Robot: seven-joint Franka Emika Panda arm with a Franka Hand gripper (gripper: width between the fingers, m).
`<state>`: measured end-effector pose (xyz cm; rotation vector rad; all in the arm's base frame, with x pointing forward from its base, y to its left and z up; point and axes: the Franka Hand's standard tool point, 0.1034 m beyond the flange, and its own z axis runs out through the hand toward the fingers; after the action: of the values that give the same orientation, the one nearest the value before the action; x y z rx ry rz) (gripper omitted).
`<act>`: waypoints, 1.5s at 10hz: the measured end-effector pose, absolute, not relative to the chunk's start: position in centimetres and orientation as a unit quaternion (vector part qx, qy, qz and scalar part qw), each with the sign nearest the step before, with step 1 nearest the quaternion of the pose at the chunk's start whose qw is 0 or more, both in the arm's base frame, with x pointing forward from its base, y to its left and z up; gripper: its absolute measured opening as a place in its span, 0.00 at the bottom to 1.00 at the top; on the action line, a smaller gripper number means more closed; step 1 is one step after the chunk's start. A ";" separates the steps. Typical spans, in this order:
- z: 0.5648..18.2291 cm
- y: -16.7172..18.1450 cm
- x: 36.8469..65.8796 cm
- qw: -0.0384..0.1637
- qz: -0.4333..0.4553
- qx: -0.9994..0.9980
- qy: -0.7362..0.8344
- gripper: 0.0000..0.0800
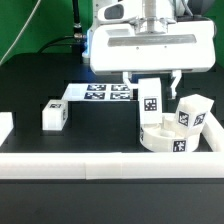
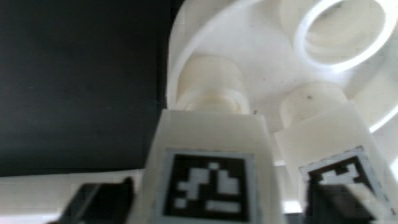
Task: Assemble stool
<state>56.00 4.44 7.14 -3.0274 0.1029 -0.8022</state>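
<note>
No legible text; patterned tags (image 1: 151, 104) on legs (image 1: 54, 116)

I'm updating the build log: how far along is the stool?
Done: one leg looks fitted upright on the round seat; a second leg leans tilted at its right side. In hand: nothing gripped; the gripper hangs open around the first one. Left: the third leg sits loose on the table at the exterior view's left, not yet fitted.

My claw (image 1: 151, 82), jaws spread, over upright leg (image 1: 150, 101) on seat (image 1: 160, 138) near tabletop (image 1: 70, 140) front edge; second leg (image 1: 190, 112) beside; third leg (image 1: 53, 116) well apart.
</note>
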 end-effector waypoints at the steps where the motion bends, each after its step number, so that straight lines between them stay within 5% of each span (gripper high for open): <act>1: 7.4 4.6 56.0 0.006 -0.248 -0.968 0.030 0.69; 2: 8.2 4.7 56.2 0.008 -0.247 -0.969 0.029 0.79; 7: 11.9 3.7 57.5 0.013 -0.228 -0.973 0.013 0.81; 11: 11.2 4.0 57.1 0.015 -0.213 -0.977 0.011 0.81; 15: 10.6 3.7 57.5 0.038 -0.086 -0.996 0.006 0.81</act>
<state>57.53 3.72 10.60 -3.0539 0.0191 -0.2624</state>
